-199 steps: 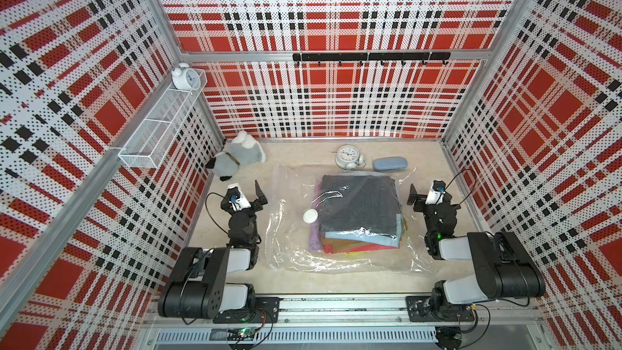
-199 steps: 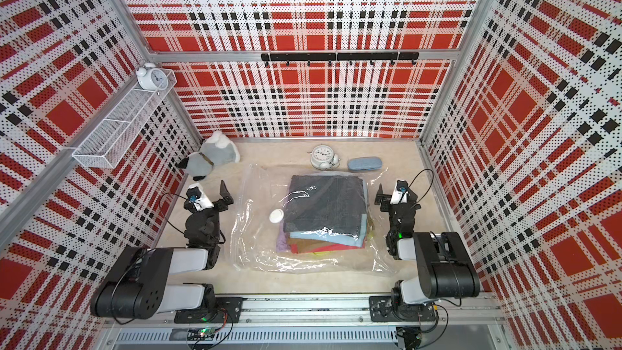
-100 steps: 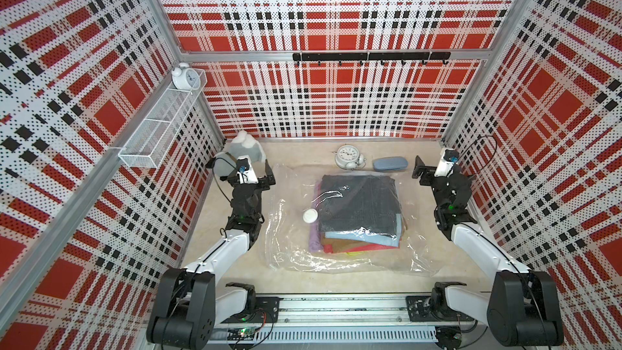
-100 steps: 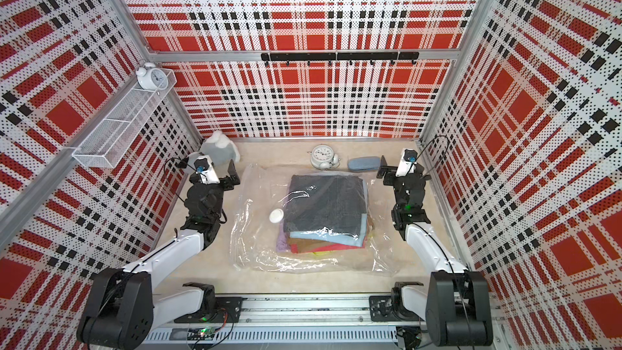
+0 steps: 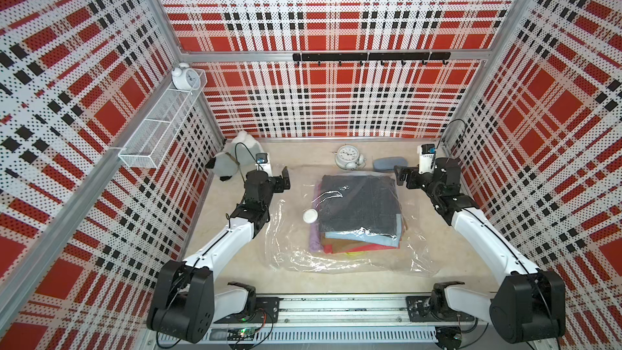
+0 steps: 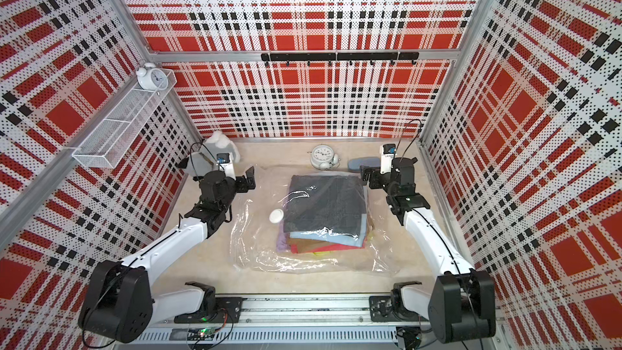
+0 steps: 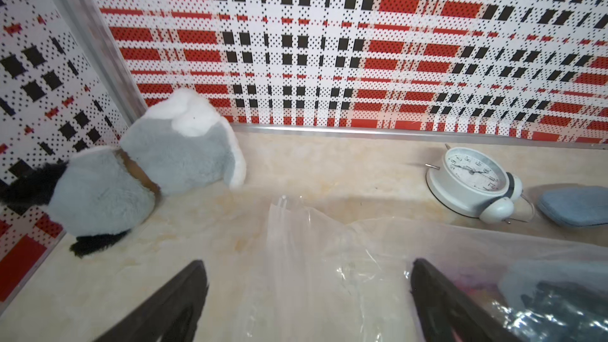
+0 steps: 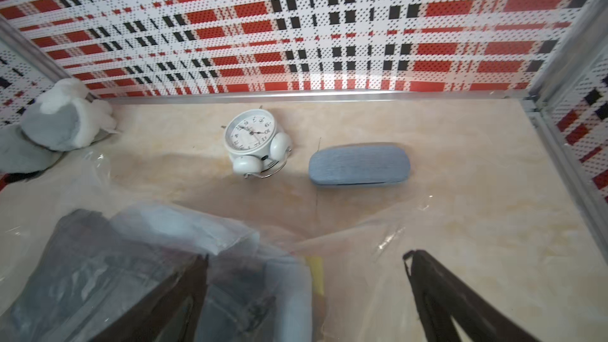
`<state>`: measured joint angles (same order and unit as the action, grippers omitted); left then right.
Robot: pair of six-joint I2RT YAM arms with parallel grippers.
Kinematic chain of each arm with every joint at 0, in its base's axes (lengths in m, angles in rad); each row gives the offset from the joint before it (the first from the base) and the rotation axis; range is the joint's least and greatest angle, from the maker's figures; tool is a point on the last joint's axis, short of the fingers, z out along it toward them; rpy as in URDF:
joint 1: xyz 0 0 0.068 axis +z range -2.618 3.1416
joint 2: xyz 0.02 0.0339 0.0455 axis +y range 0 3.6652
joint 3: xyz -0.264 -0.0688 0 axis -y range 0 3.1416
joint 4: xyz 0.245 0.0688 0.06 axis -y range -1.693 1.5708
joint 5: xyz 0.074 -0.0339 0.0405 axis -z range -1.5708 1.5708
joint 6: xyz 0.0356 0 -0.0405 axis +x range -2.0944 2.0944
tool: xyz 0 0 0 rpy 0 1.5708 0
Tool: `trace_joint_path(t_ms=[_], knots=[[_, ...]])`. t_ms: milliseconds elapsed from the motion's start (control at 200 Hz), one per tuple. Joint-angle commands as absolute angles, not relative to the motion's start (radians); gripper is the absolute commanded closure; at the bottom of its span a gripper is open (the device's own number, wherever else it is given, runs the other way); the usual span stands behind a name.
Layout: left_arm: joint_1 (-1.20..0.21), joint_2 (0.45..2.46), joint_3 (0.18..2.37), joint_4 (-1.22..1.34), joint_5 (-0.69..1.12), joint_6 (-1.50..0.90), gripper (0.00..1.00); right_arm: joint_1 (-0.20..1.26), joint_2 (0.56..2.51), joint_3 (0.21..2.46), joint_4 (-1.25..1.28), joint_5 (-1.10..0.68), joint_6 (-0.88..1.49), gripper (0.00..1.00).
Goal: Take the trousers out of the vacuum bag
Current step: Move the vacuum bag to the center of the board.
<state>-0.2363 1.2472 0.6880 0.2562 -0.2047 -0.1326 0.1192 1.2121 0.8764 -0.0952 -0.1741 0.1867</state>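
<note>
The trousers (image 5: 360, 203) were stacked inside the bag (image 5: 289, 254), which lay flat at the middle of the counter (image 5: 232, 264). The left gripper (image 7: 306, 263) was held spread over the bag's far left corner, and the right gripper (image 8: 305, 254) was spread over its far right part. Nothing was gripped. The stack lay between them, slightly nearer the front edge.
</note>
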Motion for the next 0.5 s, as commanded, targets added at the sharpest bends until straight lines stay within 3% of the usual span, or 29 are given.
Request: trace_joint_path(t_ms=[0, 215, 496], knots=[[-0.239, 1.255, 0.689, 0.162, -0.231, -0.213, 0.02, 0.145, 1.218, 0.900, -0.204, -0.247, 0.210, 0.01], [-0.239, 1.273, 0.662, 0.115, -0.293, -0.262, 0.02, 0.190, 1.251, 0.904, -0.260, -0.275, 0.199, 0.02], [-0.239, 1.286, 0.596, 0.150, -0.167, -0.321, 0.01, 0.195, 1.283, 0.881, -0.256, -0.327, 0.222, 0.01]])
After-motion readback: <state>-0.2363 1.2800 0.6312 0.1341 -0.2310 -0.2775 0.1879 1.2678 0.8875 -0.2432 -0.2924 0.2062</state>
